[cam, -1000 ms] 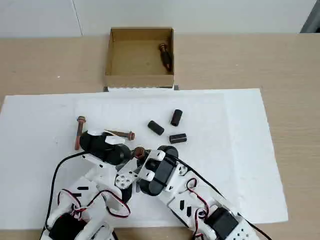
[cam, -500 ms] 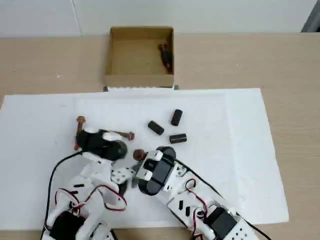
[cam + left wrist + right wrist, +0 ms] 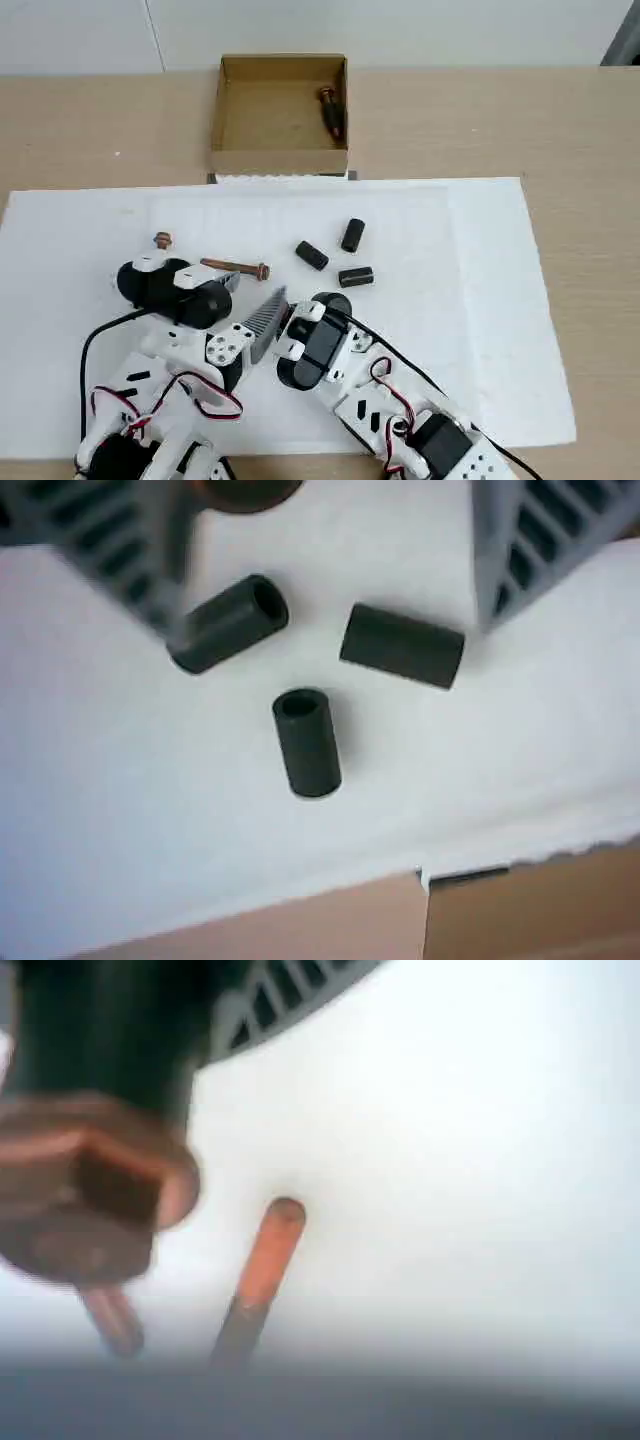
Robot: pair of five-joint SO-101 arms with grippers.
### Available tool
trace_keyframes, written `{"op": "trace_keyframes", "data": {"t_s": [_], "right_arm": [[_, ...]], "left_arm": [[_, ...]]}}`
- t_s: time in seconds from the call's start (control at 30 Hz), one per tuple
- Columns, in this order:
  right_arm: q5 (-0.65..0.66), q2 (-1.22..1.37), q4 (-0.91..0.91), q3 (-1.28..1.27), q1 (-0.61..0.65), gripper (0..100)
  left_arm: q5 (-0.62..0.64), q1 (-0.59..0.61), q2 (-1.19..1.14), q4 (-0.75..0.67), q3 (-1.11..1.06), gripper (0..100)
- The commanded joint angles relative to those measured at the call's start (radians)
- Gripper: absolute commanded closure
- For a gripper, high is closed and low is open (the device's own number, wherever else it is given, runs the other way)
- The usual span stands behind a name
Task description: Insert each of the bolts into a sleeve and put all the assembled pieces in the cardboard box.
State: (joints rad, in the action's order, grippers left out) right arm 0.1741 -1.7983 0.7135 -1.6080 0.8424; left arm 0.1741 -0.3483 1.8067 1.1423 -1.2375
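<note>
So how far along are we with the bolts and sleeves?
One assembled piece lies in the cardboard box. The right gripper holds a bolt; whether a sleeve is on it, I cannot tell. The left gripper is open, pointed at three loose sleeves. Left: two bolts on the white sheet, one partly hidden by an arm.

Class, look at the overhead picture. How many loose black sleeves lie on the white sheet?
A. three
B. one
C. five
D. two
A: three lie apart on the white sheet, namely the left sleeve, the upper sleeve and the lower sleeve.
</note>
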Motion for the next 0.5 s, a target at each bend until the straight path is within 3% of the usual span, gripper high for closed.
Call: {"op": "trace_keyframes", "data": {"t_s": [0.0,0.2,0.47], "right_arm": [[0.008,-0.015,-0.030,0.018,0.007,99.5],[0.005,-0.015,-0.036,0.021,-0.067,99.5],[-0.092,-0.013,-0.027,0.057,-0.254,99.6]], "left_arm": [[-0.006,0.005,0.009,-0.021,0.047,98],[-0.006,0.028,0.009,-0.021,0.042,100],[-0.008,0.342,0.009,-0.021,-0.019,99]]}}
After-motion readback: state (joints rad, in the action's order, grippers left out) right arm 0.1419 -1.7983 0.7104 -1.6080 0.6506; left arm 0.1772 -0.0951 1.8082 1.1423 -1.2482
